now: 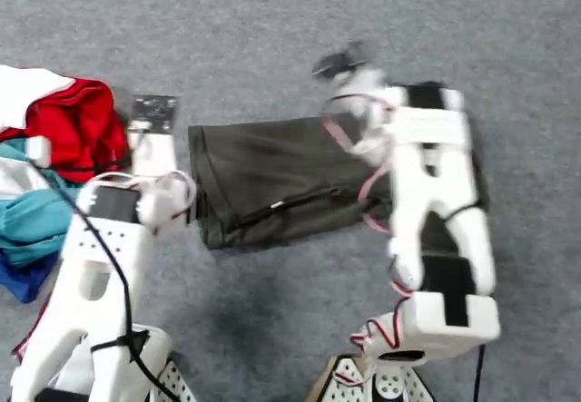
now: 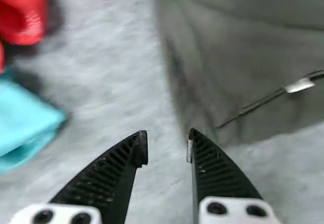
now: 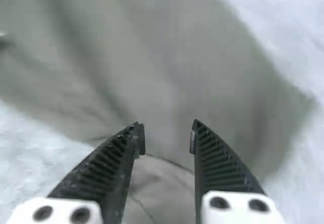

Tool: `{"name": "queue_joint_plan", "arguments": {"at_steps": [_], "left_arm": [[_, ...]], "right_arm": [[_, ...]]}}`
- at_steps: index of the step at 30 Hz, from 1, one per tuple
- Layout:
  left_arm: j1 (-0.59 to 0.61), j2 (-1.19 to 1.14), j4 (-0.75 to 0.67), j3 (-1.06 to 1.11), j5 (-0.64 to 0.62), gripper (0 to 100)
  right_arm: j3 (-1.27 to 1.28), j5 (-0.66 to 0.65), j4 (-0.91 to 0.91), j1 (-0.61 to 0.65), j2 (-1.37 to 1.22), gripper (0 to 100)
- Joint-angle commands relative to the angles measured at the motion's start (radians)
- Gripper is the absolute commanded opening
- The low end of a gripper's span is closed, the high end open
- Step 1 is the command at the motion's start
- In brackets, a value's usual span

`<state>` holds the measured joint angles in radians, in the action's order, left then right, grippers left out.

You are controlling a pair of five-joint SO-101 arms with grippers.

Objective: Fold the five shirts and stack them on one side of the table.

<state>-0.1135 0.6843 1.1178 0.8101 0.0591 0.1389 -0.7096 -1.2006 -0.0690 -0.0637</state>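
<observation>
A dark olive shirt [image 1: 272, 189] lies folded into a rectangle at the table's middle. A heap of shirts sits at the left edge: red [image 1: 82, 130], white [image 1: 23, 89], teal [image 1: 36, 216] and blue [image 1: 23, 275]. My left gripper [image 2: 166, 145] is open over bare table, close to the near left corner of the olive shirt [image 2: 243, 62], with the red shirt [image 2: 23, 11] and teal shirt [image 2: 25, 128] on its other side. In the high view the left gripper [image 1: 172, 202] is just left of the olive shirt. My right gripper [image 3: 166, 138] hangs open above the olive shirt [image 3: 152, 62], over its right part [image 1: 354, 121].
The grey felt table [image 1: 272, 48] has free room along the far side and at the right [image 1: 536, 148]. Both arm bases [image 1: 390, 375] stand at the near edge. A small light tag [image 2: 299, 85] shows on the olive shirt's hem.
</observation>
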Motion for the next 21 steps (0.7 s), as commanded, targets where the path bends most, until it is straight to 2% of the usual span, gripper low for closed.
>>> {"name": "queue_joint_plan", "arguments": {"at_steps": [1, 4, 6, 11, 15, 21], "left_arm": [[-0.040, -0.067, -0.066, -0.015, -0.160, 16], [-0.049, -0.231, -0.061, -0.098, -0.176, 20], [-0.068, -0.364, -0.032, -0.180, -0.189, 19], [-0.120, -0.645, 0.075, -0.427, -0.273, 16], [-0.152, -0.748, 0.170, -0.589, -0.313, 13], [-0.212, -0.812, 0.186, -0.621, -0.316, 14]], "right_arm": [[-0.025, 0.199, 0.190, -0.185, 0.038, 16.6], [0.013, 0.319, 0.353, -0.217, -0.030, 16.6], [0.028, 0.333, 0.419, -0.217, -0.081, 16.6], [0.018, 0.333, 0.440, -0.228, -0.122, 16.6], [0.018, 0.333, 0.459, -0.240, -0.127, 16.6], [0.019, 0.333, 0.471, -0.242, -0.128, 16.6]]}}
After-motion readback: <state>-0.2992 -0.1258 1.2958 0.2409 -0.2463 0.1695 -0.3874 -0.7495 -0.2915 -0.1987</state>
